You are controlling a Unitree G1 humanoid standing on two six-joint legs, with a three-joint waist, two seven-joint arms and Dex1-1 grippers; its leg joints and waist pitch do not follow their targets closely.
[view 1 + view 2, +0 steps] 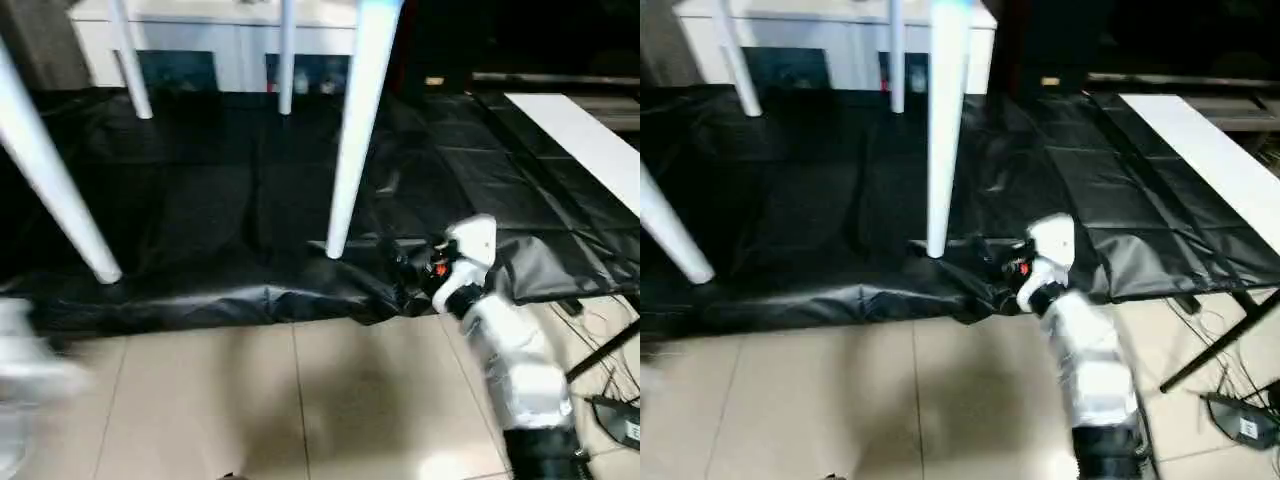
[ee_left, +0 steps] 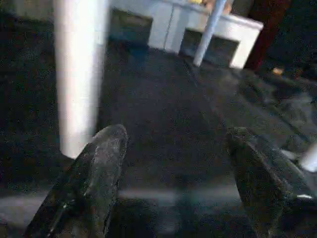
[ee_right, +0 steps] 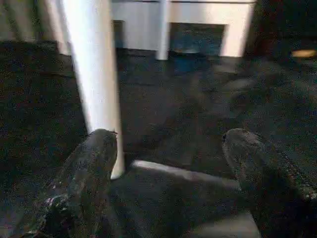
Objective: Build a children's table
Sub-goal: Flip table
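The children's table stands upright on a black sheet (image 1: pixel 200 210), with its tabletop out of view above. Its white legs come down from the top edge: a near-left leg (image 1: pixel 60 190), a near-right leg (image 1: pixel 355 130) and two far legs (image 1: pixel 130 60) (image 1: pixel 286 60). My right gripper (image 3: pixel 171 136) is open, low over the sheet's front edge just right of the near-right leg's foot (image 3: pixel 94 64), and holds nothing. My left gripper (image 2: pixel 176 136) is open too and holds nothing; a leg (image 2: pixel 79 74) stands just outside one finger. The left arm (image 1: pixel 25 380) is a blur at the lower left.
A white cabinet with dark glass doors (image 1: pixel 230 45) stands behind the table. A long white board (image 1: pixel 590 140) lies on the sheet at the right. Cables and a black stand (image 1: pixel 600 370) cross the tiled floor (image 1: pixel 300 400) at the lower right.
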